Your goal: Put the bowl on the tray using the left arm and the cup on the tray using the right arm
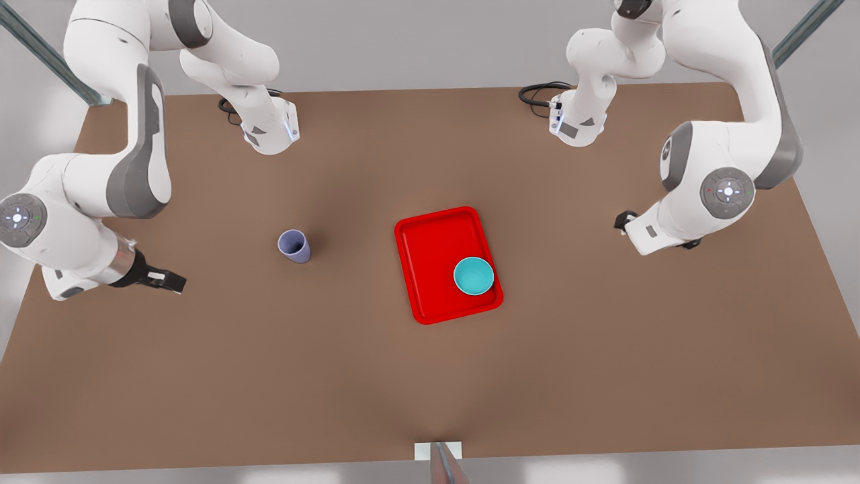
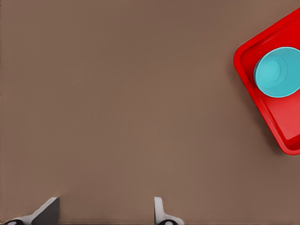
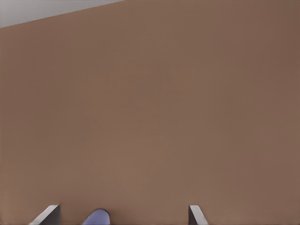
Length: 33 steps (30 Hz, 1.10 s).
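Observation:
The teal bowl [image 1: 474, 276] [image 2: 277, 71] sits upright inside the red tray [image 1: 433, 255] [image 2: 281, 122], in the tray's near corner toward the front view's right. Left of the tray, the lavender cup [image 1: 294, 246] [image 3: 97, 217] stands upright on the bare table. My left gripper [image 1: 625, 220] [image 2: 105, 213] hovers at the front view's right, apart from the tray, open and empty. My right gripper [image 1: 169, 279] [image 3: 122, 215] is at the front view's left, a short way from the cup, pointing toward it, open with nothing between its fingers.
The brown table [image 1: 430, 376] has wide bare stretches in front of and behind the tray. Both arm bases [image 1: 272, 131] [image 1: 578, 121] with black cables stand along the far edge. A small white bracket [image 1: 438, 450] sits at the near edge.

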{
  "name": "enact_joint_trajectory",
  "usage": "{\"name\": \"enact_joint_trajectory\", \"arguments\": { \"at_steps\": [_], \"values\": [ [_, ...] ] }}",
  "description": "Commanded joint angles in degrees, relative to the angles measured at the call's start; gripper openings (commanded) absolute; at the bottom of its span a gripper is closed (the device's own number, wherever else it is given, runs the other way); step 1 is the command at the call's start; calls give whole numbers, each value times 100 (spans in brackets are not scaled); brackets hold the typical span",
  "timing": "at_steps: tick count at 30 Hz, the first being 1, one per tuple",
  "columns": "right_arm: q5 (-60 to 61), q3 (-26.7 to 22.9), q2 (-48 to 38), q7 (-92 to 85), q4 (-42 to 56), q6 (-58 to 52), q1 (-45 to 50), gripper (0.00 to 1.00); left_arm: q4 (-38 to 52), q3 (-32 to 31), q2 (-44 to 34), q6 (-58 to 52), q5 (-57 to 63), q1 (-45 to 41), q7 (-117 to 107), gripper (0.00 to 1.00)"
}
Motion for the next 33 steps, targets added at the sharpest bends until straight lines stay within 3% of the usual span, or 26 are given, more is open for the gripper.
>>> {"name": "enact_joint_trajectory", "arguments": {
  "at_steps": [1,15,18,20,22,24,26,33],
  "values": [
    [0,2,6,0,0,0,2,100,0,2,0,-9,205,10,1,100],
    [27,2,323,79,-53,246,2,100,8,2,-9,-202,187,10,1,100],
    [53,19,113,-36,-921,676,-262,100,140,29,61,-202,205,10,53,100],
    [62,107,-1013,-44,-3022,2030,-209,100,140,29,79,-211,205,10,1,100],
    [62,529,-1277,-149,-3972,2891,-209,100,140,29,70,-211,196,10,-8,100],
    [62,555,-987,-387,-4087,3217,-218,100,140,29,96,-193,196,10,1,100],
    [53,1135,-925,-598,-4517,3744,-578,100,140,29,105,-202,187,10,-17,100],
    [62,1540,-1136,-625,-5238,3578,-622,100,140,29,237,-149,178,10,-17,100]
  ]
}}
